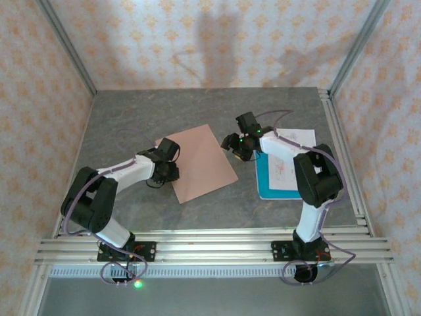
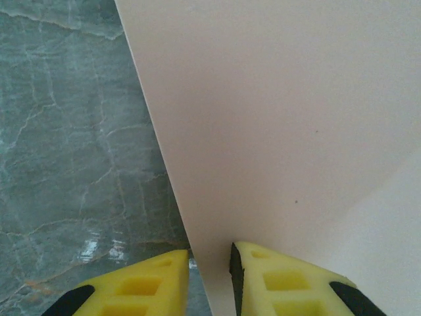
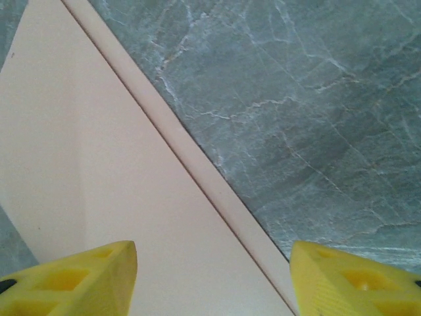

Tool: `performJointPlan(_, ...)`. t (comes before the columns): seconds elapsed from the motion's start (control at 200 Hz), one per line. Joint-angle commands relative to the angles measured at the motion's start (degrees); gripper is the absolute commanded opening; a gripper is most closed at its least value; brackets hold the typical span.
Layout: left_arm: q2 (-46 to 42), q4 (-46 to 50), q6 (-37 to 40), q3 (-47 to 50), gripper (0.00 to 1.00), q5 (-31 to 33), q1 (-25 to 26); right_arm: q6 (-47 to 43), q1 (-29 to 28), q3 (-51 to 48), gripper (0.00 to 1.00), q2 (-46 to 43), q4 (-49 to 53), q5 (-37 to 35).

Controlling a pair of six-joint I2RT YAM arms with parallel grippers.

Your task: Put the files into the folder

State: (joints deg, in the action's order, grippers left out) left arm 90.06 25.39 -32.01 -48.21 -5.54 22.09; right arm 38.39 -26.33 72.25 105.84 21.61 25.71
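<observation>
Folder [image 1: 200,164] flat on grey marbled table [image 1: 131,118]

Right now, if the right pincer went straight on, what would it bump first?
Probably the edge of the salmon folder, which lies straight ahead of the right pincer; the grey table is just beside it.

No text, label, brand or number can be read anywhere. The white sheet [image 1: 281,172], lying on the teal-blue sheet [image 1: 262,181] to the right of the folder [image 1: 200,161], carries faint printed marks and line drawings, but they are too small to make out as words or figures. The folder's salmon faces, seen close in both wrist views, are plain card with a few tiny specks.
</observation>
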Motion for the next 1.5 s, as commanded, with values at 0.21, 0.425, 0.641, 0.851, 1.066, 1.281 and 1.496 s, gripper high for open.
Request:
performJointPlan(0.21, 4.44, -0.93, -1.57, 4.25, 0.14, 6.37, -0.46, -0.56, -0.3, 5.74, 0.65, 4.77, 0.88, 3.2)
performJointPlan(0.425, 5.53, 0.36, -1.59, 3.71, 0.13, 7.43, -0.49, -3.09, -0.45, 10.34, 0.66, 9.51, 2.62, 7.98)
performJointPlan(0.641, 7.02, 1.33, -0.8, 2.29, 0.12, 7.86, -0.47, -4.77, -1.59, 12.83, 0.67, 11.68, 2.44, 12.07)
performJointPlan(0.851, 7.08, 1.38, -0.69, 2.15, 0.12, 8.02, -0.38, -5.41, -2.5, 12.11, 0.62, 12.1, 1.62, 14.14)
performJointPlan(1.066, 5.76, 2.57, 0.16, 0.43, 0.17, 8.87, -0.05, -4.31, -2.98, 7.6, 0.03, 5.26, -1.92, 12.68)
performJointPlan(1.281, -11.5, 7.31, 3.11, -4.92, 0.72, 16.74, 8.93, 0.04, -5.34, 5.23, 0.0, -3.63, 1.91, 2.31)
performJointPlan(1.496, -24.29, 2.64, 12.87, -3.57, 0.73, 22.41, 23.17, 8.75, -8.51, 7.88, 0.0, -6.61, 8.01, -4.53)
